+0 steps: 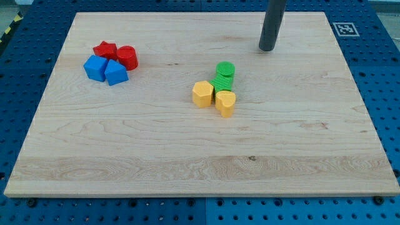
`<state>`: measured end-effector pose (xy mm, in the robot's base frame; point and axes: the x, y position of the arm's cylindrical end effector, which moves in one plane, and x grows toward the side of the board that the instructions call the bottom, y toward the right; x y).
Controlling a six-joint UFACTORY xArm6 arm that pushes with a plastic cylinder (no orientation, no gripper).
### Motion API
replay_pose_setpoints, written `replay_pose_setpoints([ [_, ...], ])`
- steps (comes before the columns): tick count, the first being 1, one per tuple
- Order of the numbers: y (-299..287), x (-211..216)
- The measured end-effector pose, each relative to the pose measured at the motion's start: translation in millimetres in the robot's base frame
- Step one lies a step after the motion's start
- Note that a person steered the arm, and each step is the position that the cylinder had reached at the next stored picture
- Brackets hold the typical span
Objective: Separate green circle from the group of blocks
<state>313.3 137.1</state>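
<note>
The green circle (225, 70) sits near the board's middle, at the top of a tight group. Just below it lies a second green block (222, 84), shape unclear. A yellow hexagon (202, 94) and a yellow heart-like block (225, 102) touch that group at its lower edge. My tip (267, 48) stands on the board above and to the right of the green circle, apart from it by about one block's width or more. It touches no block.
A second group lies at the board's upper left: a red star-like block (105, 50), a red cylinder (127, 57), a blue cube (95, 67) and a blue block (115, 72). A fiducial tag (344, 29) marks the board's top right corner.
</note>
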Motion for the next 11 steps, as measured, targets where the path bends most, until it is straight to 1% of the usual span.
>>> replay_pose_setpoints([
  [1, -4, 0],
  [2, -19, 0],
  [3, -91, 0],
  [4, -127, 14],
  [6, -148, 85],
  [7, -147, 107],
  [8, -132, 110],
  [9, -115, 90],
  [10, -78, 74],
  [11, -34, 69],
])
